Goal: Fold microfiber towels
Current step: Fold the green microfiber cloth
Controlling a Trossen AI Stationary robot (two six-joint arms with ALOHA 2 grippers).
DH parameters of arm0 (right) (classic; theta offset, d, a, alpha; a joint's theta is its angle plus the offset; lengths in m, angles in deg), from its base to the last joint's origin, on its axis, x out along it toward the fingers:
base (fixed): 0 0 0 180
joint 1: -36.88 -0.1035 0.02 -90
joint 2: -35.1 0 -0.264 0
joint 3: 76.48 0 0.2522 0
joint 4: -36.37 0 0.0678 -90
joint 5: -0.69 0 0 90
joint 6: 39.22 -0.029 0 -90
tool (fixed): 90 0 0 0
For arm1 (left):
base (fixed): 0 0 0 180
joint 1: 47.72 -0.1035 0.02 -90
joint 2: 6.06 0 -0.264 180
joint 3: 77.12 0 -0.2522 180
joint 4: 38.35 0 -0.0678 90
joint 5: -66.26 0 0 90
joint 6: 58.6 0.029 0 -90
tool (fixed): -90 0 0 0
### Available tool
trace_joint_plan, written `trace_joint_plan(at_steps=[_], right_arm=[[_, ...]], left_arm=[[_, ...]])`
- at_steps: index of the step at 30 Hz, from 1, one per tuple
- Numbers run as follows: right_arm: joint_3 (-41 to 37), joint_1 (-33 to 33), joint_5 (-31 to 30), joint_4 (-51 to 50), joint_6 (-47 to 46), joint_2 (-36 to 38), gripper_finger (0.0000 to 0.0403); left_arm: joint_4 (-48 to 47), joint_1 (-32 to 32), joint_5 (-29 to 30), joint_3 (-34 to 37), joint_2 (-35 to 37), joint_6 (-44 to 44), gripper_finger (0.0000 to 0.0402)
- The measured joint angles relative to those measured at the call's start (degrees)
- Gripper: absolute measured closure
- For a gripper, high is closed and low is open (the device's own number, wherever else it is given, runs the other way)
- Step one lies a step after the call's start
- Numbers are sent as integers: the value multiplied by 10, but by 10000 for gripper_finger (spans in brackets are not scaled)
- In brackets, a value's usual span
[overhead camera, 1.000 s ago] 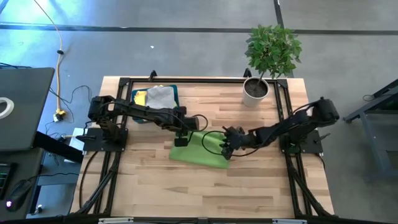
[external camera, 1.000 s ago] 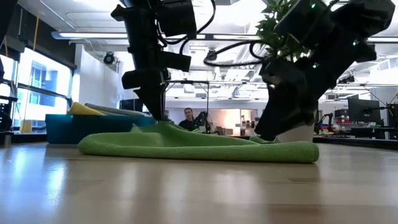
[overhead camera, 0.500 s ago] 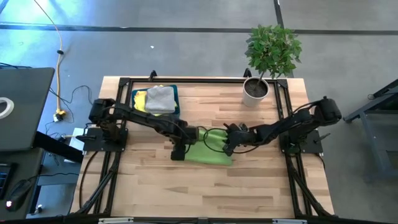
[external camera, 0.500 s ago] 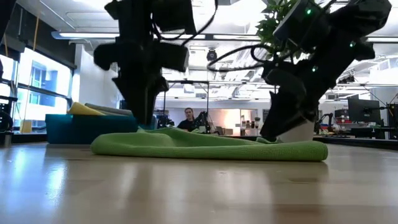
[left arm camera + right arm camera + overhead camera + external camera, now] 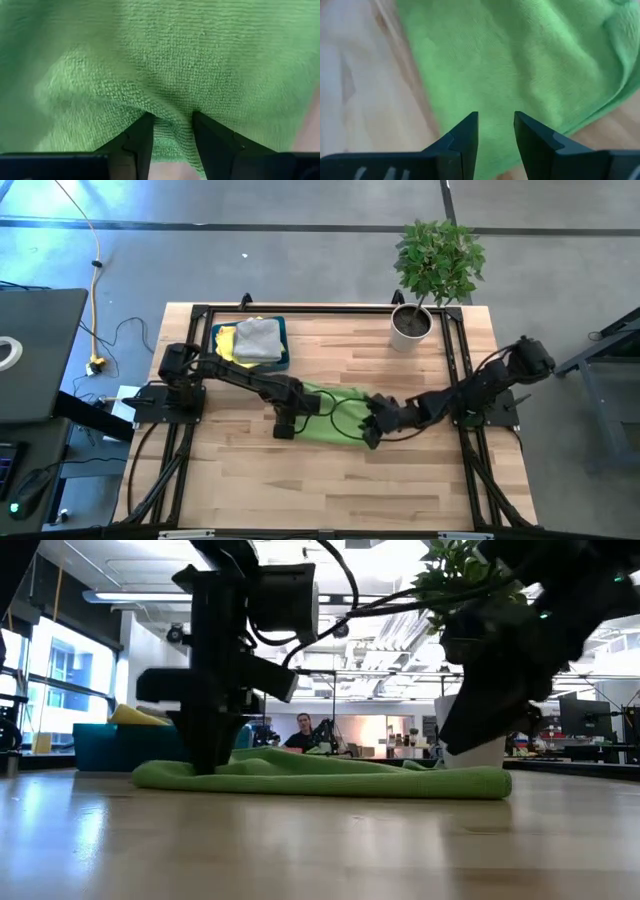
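**A:** Start at the front of the table. What do you have nearest to you?

**B:** You have the green towel (image 5: 335, 416) lying folded on the bare wood of the table (image 5: 400, 480), about the middle, with your left arm down on it and the right just above it. Your left gripper (image 5: 284, 427) sits at the towel's left end. In its wrist view the fingers (image 5: 142, 140) stand a little apart with a ridge of green pile bunched between them, pressed into the cloth.

**A:** And the other one?

**B:** Your right gripper (image 5: 372, 430) is at the towel's right end, at the near corner. Its wrist view shows the fingers (image 5: 467, 135) parted, hanging just above flat green cloth with nothing pinched between them; wood shows beside the towel's edge there.

**A:** What does the level camera give you?

**B:** You see the towel (image 5: 320, 776) as a low flat mound on the wood, the left arm planted on one end and the right arm over the other.

**A:** Farther back?

**B:** At the far left corner you have the teal tray (image 5: 283, 343), holding a grey towel (image 5: 258, 338) on top of a yellow towel (image 5: 226, 340). At the far right corner stands a potted plant (image 5: 435, 265).
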Motion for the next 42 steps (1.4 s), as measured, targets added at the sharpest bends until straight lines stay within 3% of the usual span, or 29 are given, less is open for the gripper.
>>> trace_joint_plan(at_steps=[8,14,24,30,42], right_arm=[[0,-41,-38,13,-10,-24,286],[0,-44,-34,-14,-9,-41,286],[2,-44,-34,-128,-11,-32,286],[0,-44,-40,-130,31,-21,286],[1,-44,-49,-174,31,-16,286]], left_arm=[[41,32,-107,0,0,-87,273],[101,73,-185,0,-3,-74,273],[34,86,-136,-27,5,-38,273],[40,83,-12,-27,-2,-2,273],[-49,80,-52,-27,-1,-41,273]])
